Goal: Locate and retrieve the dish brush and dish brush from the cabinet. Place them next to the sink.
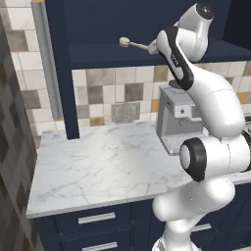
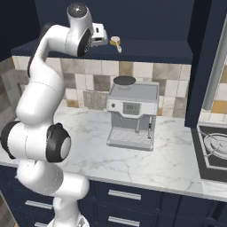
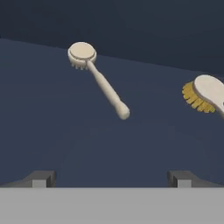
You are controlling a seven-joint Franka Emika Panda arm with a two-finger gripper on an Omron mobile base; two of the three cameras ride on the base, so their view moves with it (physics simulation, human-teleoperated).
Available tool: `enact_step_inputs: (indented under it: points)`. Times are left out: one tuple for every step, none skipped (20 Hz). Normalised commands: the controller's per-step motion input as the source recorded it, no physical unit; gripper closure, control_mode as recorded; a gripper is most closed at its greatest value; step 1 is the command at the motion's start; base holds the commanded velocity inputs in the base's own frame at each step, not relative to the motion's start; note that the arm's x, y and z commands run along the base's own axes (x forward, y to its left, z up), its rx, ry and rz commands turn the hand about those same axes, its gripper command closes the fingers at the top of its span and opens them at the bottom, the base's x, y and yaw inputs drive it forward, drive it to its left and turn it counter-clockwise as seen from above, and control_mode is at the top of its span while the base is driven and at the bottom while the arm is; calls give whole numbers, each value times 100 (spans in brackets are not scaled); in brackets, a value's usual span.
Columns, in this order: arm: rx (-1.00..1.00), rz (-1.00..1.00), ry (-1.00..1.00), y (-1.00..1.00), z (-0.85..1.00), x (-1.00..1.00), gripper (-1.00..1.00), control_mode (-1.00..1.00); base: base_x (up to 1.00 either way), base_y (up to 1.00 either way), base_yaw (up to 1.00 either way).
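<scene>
While the arm's up in the cabinet, fingers wide apart and empty — next it should drop over the tan wooden brush, yellow-bristled brush after.

Pale tan brush, yellow-bristled brush, navy cabinet, white-grey marbled counter.

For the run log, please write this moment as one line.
phase: reach into cabinet | gripper: open, holds nothing | tan brush: on shelf, ahead | yellow-bristled brush: on shelf, apart from the tan brush
</scene>
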Motion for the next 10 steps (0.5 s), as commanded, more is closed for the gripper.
enact_step_inputs:
  points:
    - [0, 0, 0, 0, 0, 36, -100, -100, 0, 0, 0]
    - [0, 0, 0, 0, 0, 36, -100, -100, 0, 0, 0]
    - [0, 0, 0, 0, 0, 36, -100, -100, 0, 0, 0]
    - [0, 0, 0, 0, -1, 35, -100, -100, 0, 0, 0]
    - [0, 0, 0, 1, -5, 34, -100, -100, 0, 0, 0]
    - [0, 0, -1, 2, -8, 31, -100, -100, 0, 0, 0]
    - [0, 0, -1, 2, -6, 30, -100, -100, 0, 0, 0]
    - [0, 0, 0, 2, -3, 31, -100, -100, 0, 0, 0]
    - [-1, 0, 0, 2, 0, 29, -100, -100, 0, 0, 0]
    - [-1, 0, 0, 2, 0, 26, -100, -100, 0, 0, 0]
